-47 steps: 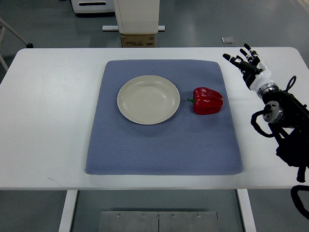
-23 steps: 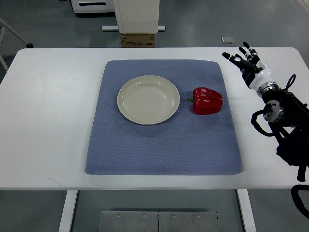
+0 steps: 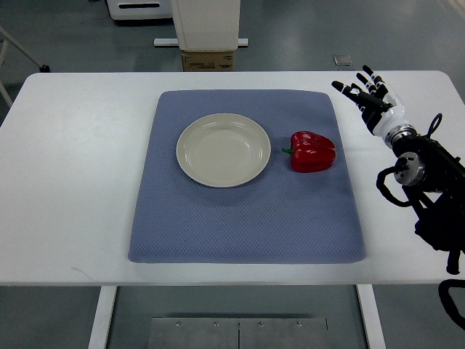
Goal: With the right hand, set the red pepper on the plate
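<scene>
- Hovering over the table's far-right corner, the right hand shows its fingers spread apart, holding nothing; arm enters from the picture's right edge.
- Red pepper sits on the blue mat, well apart from that hand, lying toward approx. 7–8 o'clock from the palm.
- Pepper's green stem points to 9 o'clock, straight at the plate; body's long axis runs roughly 9-to-3, i.e. side to side across the view.
- Plate is empty, just beside the pepper at its 9 o'clock; the stem tip is near the rim but not touching, as far as can be told.
- Hand, pepper, plate: roughly one slanting line, right to left. My read: the hand needs to come in and down toward 7–8 o'clock, and the carry after the grasp is a short hop on toward 9 o'clock.
- Fingers now point to about 10–11 o'clock, away from the pepper, so the wrist prob. has to swing round before any grasp. That's a guess, not seen.
- Left arm: not in shot. Right is the only hand in reach of the job, per the task.
- White table is bare outside the mat, nothing blocking the approach path.
</scene>
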Motion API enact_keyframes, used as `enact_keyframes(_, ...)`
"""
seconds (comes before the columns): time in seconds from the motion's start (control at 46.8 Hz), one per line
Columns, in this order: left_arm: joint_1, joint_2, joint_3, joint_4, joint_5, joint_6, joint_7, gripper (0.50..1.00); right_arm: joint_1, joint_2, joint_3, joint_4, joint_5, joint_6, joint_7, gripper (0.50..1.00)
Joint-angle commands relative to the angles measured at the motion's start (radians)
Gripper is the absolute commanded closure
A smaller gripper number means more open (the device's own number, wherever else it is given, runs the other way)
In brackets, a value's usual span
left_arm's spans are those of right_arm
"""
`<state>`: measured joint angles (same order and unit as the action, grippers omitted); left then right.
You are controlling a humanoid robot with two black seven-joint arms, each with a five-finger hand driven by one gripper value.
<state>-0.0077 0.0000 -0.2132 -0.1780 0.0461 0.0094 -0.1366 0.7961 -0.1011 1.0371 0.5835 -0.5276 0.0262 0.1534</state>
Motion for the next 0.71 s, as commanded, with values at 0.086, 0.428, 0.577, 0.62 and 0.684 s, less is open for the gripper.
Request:
enact_keyframes(0.086, 0.000, 0.000, 0.000, 0.000, 0.000, 0.000, 0.000, 0.500, 0.002, -0.019, -0.019, -0.001, 0.000, 0.000, 0.000, 0.500)
enact_keyframes(0.428, 0.000, 0.000, 0.000, 0.002, 0.000, 0.000, 0.000, 0.500, 0.014, -0.020, -0.015, -0.002, 0.006, 0.000, 0.000, 0.500)
enact_keyframes(0.577, 0.000, 0.000, 0.000, 0.000, 0.000, 0.000, 0.000, 0.500, 0.017, -0.023, -0.017, -0.002, 0.023, -0.002, 0.000, 0.500)
enact_keyframes(0.62, 0.000, 0.000, 0.000, 0.000, 0.000, 0.000, 0.000, 0.500, 0.015, -0.022, -0.017, -0.002, 0.023, -0.002, 0.000, 0.500)
enact_keyframes(0.684, 0.000, 0.000, 0.000, 0.002, 0.000, 0.000, 0.000, 0.500, 0.012, -0.020, -0.017, -0.002, 0.023, -0.005, 0.000, 0.500)
